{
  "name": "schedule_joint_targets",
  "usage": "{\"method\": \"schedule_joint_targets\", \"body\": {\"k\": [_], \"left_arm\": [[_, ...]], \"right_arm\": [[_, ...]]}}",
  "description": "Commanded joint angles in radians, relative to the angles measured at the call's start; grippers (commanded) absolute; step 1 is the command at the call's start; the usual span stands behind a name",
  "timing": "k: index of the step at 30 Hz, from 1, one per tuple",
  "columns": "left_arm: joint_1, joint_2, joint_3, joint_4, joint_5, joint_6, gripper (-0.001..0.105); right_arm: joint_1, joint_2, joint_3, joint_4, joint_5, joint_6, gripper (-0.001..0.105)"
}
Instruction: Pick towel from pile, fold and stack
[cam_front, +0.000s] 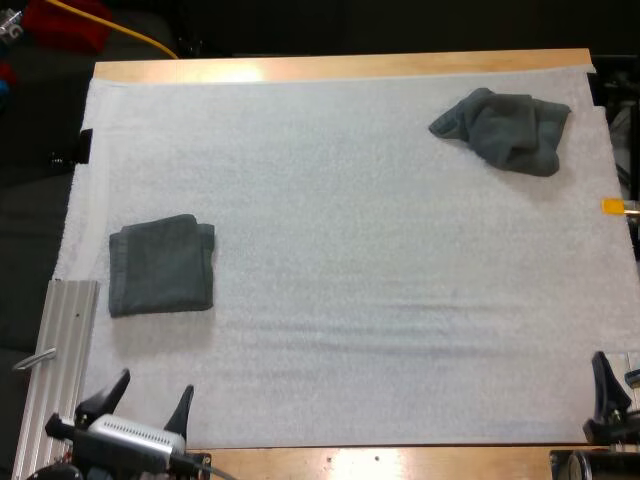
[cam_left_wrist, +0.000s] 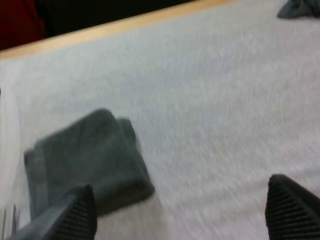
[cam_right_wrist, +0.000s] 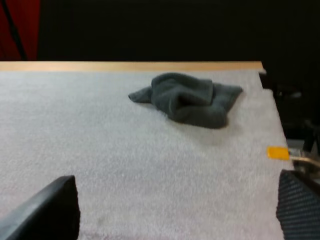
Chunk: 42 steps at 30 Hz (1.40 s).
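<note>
A crumpled dark grey-green towel (cam_front: 508, 130) lies at the far right of the white mat (cam_front: 340, 250); the right wrist view looks at this crumpled towel (cam_right_wrist: 190, 100) from well back. A folded towel (cam_front: 162, 264) rests flat at the mat's left side, and the same folded towel (cam_left_wrist: 85, 160) lies just ahead of my left fingers. My left gripper (cam_front: 150, 400) hovers at the near left edge, open, nothing between its fingers. My right gripper (cam_front: 612, 392) sits at the near right corner, its fingers (cam_right_wrist: 55, 210) spread wide and empty.
A ribbed metal rail (cam_front: 62, 350) runs along the mat's near left side beside my left arm. The wooden table edge (cam_front: 340, 66) borders the far side, with dark space beyond.
</note>
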<state>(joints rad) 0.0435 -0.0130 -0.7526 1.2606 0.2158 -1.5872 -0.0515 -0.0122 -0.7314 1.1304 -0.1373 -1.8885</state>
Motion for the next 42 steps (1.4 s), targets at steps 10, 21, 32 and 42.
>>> {"method": "schedule_joint_targets", "body": {"k": [10, 21, 32, 42], "left_arm": [[-0.005, -0.139, 0.205, -0.213, 0.006, -0.001, 0.067], [-0.005, -0.137, 0.238, -0.242, 0.006, -0.003, 0.067], [-0.005, -0.137, 0.238, -0.242, 0.006, -0.003, 0.067], [-0.005, -0.137, 0.238, -0.242, 0.006, -0.003, 0.067]], "right_arm": [[-0.002, -0.041, 0.152, -0.081, 0.007, 0.031, 0.078], [-0.002, -0.039, 0.199, -0.092, 0.007, 0.030, 0.078], [-0.002, -0.039, 0.199, -0.095, 0.007, 0.030, 0.078], [-0.002, -0.039, 0.199, -0.095, 0.007, 0.030, 0.078]]}}
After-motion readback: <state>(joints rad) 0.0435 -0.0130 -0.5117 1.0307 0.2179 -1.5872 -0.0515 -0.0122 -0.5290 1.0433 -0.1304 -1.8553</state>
